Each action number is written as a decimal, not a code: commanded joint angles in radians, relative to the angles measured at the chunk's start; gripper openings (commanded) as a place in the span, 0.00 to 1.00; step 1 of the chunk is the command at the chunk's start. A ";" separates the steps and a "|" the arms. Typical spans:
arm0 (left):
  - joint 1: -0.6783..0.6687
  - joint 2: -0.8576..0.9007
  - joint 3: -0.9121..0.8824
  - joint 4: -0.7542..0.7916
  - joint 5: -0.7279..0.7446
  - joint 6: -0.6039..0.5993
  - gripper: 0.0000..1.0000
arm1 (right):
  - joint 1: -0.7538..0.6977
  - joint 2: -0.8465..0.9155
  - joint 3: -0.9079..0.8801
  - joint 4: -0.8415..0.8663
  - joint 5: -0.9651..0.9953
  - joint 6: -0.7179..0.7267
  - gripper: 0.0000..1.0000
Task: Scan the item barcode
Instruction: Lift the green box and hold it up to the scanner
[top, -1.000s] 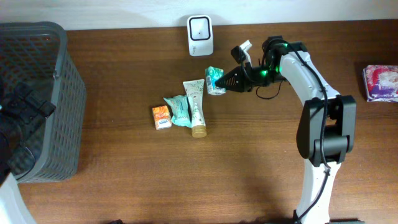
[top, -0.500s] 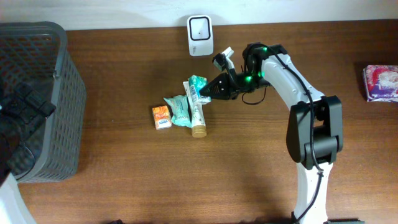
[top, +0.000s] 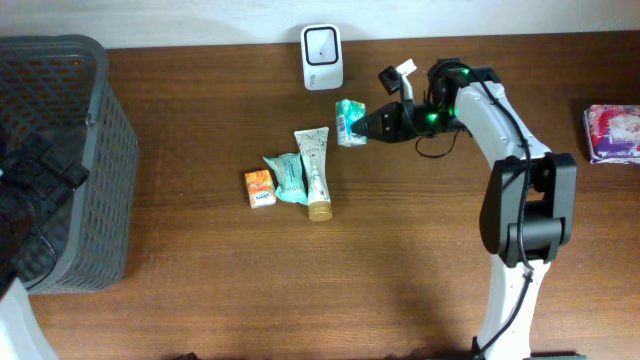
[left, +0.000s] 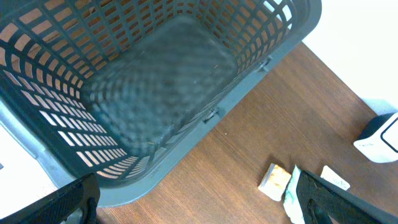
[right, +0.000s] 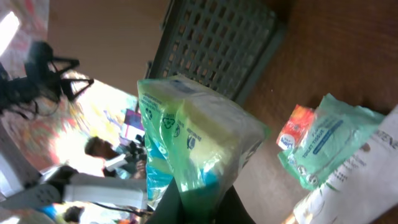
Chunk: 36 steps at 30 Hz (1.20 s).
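The item, a green and yellow plastic packet (top: 349, 123), hangs above the table just below and right of the white barcode scanner (top: 322, 58). My right gripper (top: 368, 126) is shut on the packet's right end. In the right wrist view the packet (right: 199, 143) fills the middle, and the gripper (right: 199, 208) pinches its lower edge. My left gripper (left: 199, 211) is open and holds nothing, hovering over the rim of the grey basket (left: 155, 93). One of its fingers (left: 339, 202) shows at the lower right.
A small orange box (top: 259, 188), a green tissue packet (top: 286, 176) and a pale tube (top: 315, 172) lie together mid-table. The grey mesh basket (top: 60, 160) fills the left side. A pink packet (top: 614, 131) lies at the far right edge.
My right gripper swung the packet left over the pile, then back right and slightly up toward the scanner. The left arm has not moved.
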 joint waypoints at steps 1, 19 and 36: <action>0.005 -0.002 0.000 0.000 -0.003 -0.008 0.99 | 0.041 -0.021 0.018 0.007 -0.028 -0.224 0.04; 0.005 -0.002 0.000 0.000 -0.004 -0.008 0.99 | 0.063 -0.021 0.018 0.070 -0.028 -0.223 0.04; 0.005 -0.002 0.000 0.000 -0.003 -0.008 0.99 | 0.083 -0.021 0.018 0.079 0.234 0.005 0.04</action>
